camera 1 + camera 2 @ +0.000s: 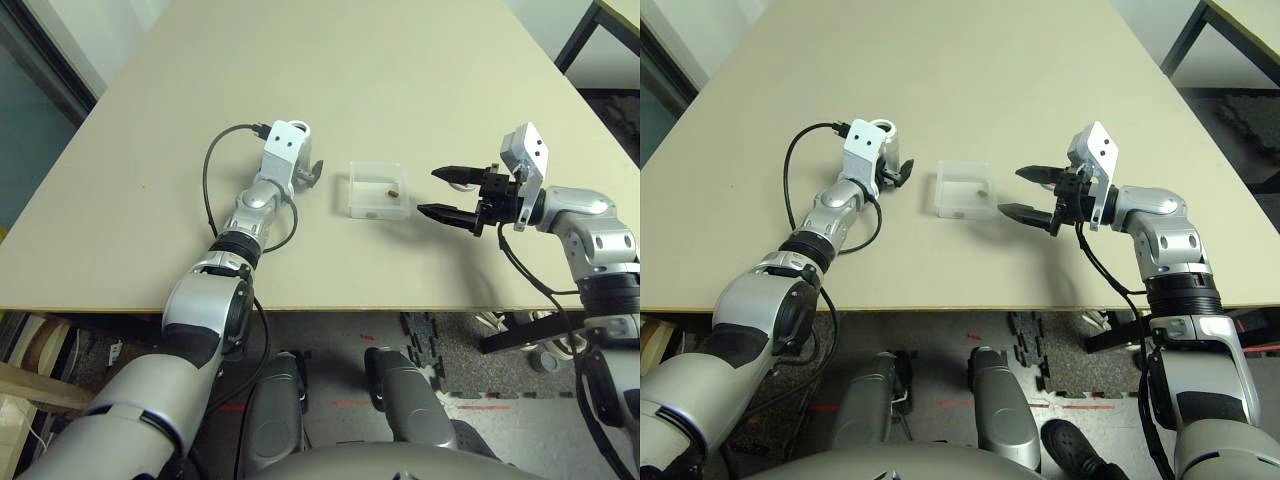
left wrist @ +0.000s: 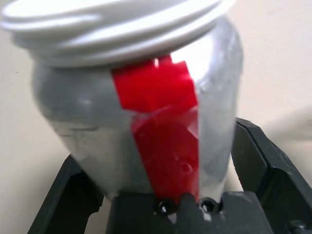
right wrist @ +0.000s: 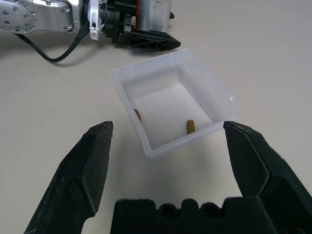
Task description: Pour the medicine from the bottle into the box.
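The bottle (image 2: 146, 97), grey-white with a red label stripe and a wide white mouth, sits between the fingers of my left gripper (image 2: 156, 144). The fingers (image 2: 263, 161) flank it with a slight gap, so the gripper is open. In the head views this gripper (image 1: 312, 170) is just left of the box (image 1: 352, 190), a small clear tray. Two brownish pieces of medicine (image 3: 191, 126) lie inside the box (image 3: 214, 83). My right gripper (image 1: 428, 192) stands open just right of the box with nothing in it.
A black cable (image 1: 208, 175) loops over the table beside my left forearm. The table's front edge (image 1: 400, 306) runs well below both grippers. A dark table leg (image 1: 580, 35) stands at the far right, beyond the table.
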